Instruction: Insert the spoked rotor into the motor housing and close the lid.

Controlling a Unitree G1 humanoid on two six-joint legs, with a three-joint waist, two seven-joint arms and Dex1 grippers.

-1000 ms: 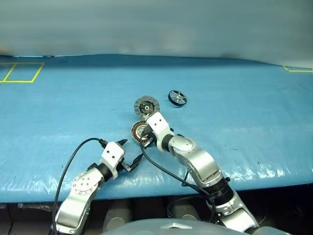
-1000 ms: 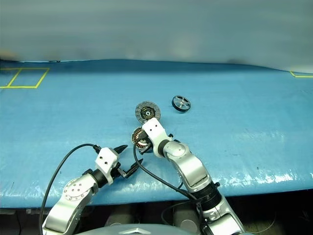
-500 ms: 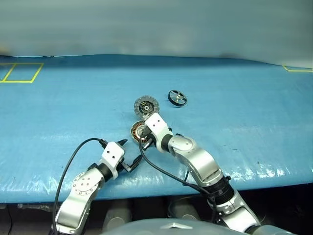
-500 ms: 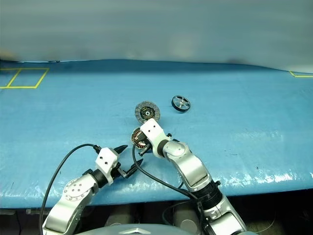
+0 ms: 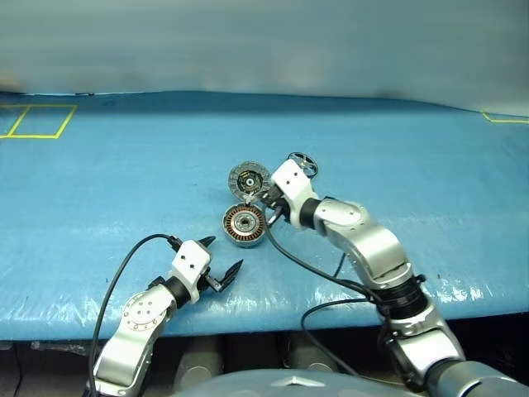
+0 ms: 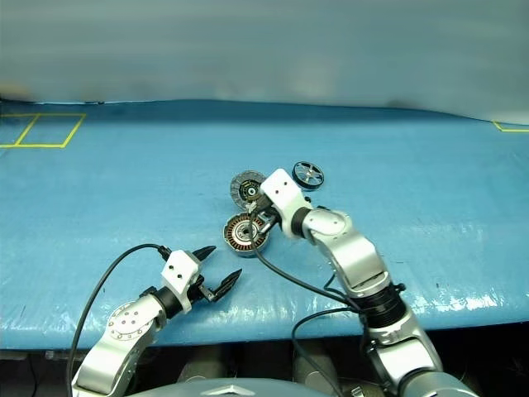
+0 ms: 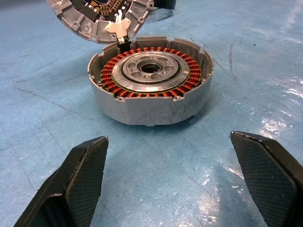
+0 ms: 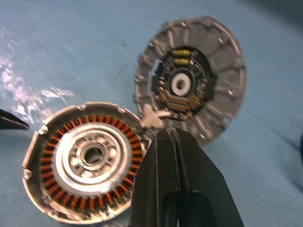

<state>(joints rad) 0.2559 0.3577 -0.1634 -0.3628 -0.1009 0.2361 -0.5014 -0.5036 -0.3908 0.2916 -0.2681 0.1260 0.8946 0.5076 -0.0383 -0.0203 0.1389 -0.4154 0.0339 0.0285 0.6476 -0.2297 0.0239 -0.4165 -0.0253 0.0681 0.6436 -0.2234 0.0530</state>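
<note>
Lying on a blue, slightly crinkled table (image 5: 99, 182) w/ yellow tape outlines at its far left and far right corners is the motor housing (image 5: 245, 226), a round shallow grey metal cup w/ a ring of copper-orange windings around a silver centre. It sits open, face up, roughly mid-table. The lid (image 5: 249, 179), a round silver-grey disc w/ a radially segmented inner face and a dark centre, is hinged to the housing's far edge and stands swung back, inner face showing. In the left wrist view the housing (image 7: 151, 85) holds only its windings and silver hub.

The spoked rotor (image 6: 308, 174), a small black-rimmed ring w/ shiny silver spokes like a tiny wheel, rests flat on the table just beyond and to the right of the lid, apart from the housing. The right arm's white wrist partly covers it in the left eye view.

The right tool (image 5: 270, 208) reaches in from the right, tips near the hinge between lid and housing. Its two black fingers (image 8: 177, 165) are pressed together, nothing between them, as the right wrist view shows; whether the tips touch the hinge can't be told.

The left tool (image 5: 221, 260) hovers low on the near side of the table, pointing toward the housing but well short of it. Its black fingers (image 7: 85, 175) are spread wide apart, holding nothing
</note>
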